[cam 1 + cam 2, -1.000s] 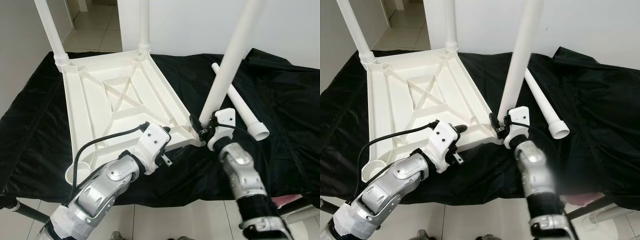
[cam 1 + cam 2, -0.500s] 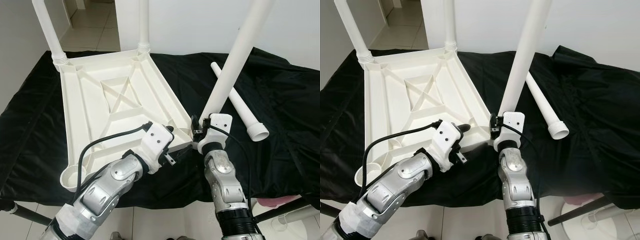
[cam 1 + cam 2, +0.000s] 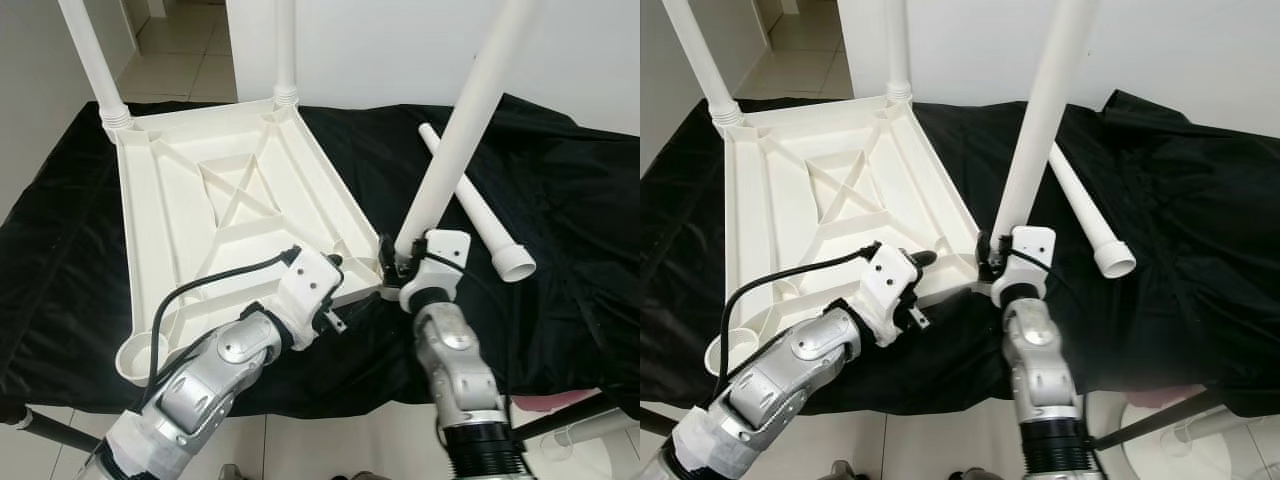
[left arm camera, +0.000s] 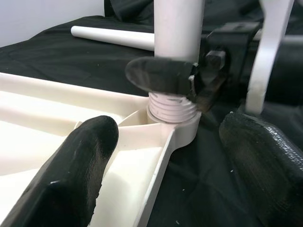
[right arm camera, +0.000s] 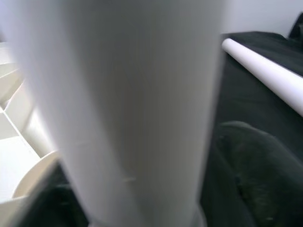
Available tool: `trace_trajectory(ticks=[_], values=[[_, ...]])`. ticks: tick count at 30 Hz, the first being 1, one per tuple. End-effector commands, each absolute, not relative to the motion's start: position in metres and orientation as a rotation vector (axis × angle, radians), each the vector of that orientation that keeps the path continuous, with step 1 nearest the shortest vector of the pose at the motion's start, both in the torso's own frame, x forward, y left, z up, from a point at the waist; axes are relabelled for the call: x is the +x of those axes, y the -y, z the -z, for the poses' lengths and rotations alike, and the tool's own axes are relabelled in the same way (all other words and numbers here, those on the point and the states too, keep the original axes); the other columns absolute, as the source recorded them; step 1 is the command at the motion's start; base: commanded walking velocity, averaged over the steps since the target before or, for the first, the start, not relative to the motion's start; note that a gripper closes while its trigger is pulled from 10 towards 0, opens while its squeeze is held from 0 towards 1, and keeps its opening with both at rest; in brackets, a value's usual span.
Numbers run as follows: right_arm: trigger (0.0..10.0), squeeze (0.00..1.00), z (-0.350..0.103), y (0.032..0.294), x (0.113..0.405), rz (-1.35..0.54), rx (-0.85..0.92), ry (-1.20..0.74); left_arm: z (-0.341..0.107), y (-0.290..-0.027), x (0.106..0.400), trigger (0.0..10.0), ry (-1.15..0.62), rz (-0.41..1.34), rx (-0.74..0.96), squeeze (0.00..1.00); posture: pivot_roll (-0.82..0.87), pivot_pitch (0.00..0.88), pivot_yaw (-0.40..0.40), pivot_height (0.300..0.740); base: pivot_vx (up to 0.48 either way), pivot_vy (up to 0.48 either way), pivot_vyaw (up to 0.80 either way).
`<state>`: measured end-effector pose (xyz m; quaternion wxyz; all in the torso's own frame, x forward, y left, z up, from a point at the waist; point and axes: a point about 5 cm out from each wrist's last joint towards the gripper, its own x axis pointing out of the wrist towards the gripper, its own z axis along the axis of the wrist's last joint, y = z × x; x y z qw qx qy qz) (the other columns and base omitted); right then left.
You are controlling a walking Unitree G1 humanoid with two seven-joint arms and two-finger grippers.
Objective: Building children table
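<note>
A white plastic tabletop (image 3: 200,230) lies upside down on a black cloth. Two legs (image 3: 90,55) (image 3: 285,45) stand in its far corners. My right gripper (image 3: 400,262) is open around the base of a third leg (image 3: 455,130). That leg leans to the right, and its threaded end (image 4: 173,106) sits in the near right corner socket. My left gripper (image 4: 165,156) is open beside that corner, one finger (image 4: 80,165) over the tabletop's inside and the other (image 4: 260,156) over the cloth. A fourth leg (image 3: 480,215) lies loose on the cloth to the right.
The black cloth (image 3: 560,200) covers a low table whose front edge runs just under my forearms. The tabletop's near left socket (image 3: 138,355) holds no leg. Tiled floor and a doorway (image 3: 180,50) lie beyond the far left corner, a white wall behind.
My right forearm swung inward under the leaning leg, then partly back, while the gripper stayed at the leg's base. The tabletop's near end shifted slightly left. My left gripper stayed at the corner.
</note>
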<state>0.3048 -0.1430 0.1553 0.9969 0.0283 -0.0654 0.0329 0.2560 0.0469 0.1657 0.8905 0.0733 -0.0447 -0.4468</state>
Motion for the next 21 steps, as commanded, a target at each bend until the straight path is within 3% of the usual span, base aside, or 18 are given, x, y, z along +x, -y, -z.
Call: trace_trajectory(ticks=[1,2,3,17,20,21], values=[[10.0,0.54,-0.155,0.148,0.305,-0.096,0.077,0.135,-0.166,-0.044,0.248,10.0,0.098,1.075,0.164,0.0,-0.07,0.085,-0.047,0.74,0.0,0.0,0.0],[10.0,0.54,-0.155,0.148,0.305,-0.096,0.077,0.135,-0.166,-0.044,0.248,10.0,0.098,1.075,0.164,0.0,-0.07,0.085,-0.047,0.74,0.0,0.0,0.0],[10.0,0.0,-0.157,0.15,0.305,-0.124,0.075,0.142,-0.166,-0.044,0.248,10.0,0.098,1.072,0.166,0.0,-0.07,0.09,-0.045,0.74,0.0,0.0,0.0],[10.0,0.0,-0.164,0.156,0.315,-0.587,-0.062,0.16,-0.168,-0.044,0.25,10.0,0.101,1.081,0.177,0.0,-0.07,0.074,-0.023,0.74,0.0,0.0,0.0],[10.0,0.0,-0.163,0.156,0.318,-0.612,-0.086,0.152,-0.168,-0.044,0.25,10.0,0.101,1.082,0.178,0.0,-0.07,0.074,-0.023,0.74,0.0,0.0,0.0],[8.9,0.0,-0.162,0.157,0.321,-0.631,-0.11,0.144,-0.169,-0.044,0.251,10.0,0.104,1.082,0.181,0.0,-0.07,0.071,-0.022,0.74,0.0,0.0,0.0]])
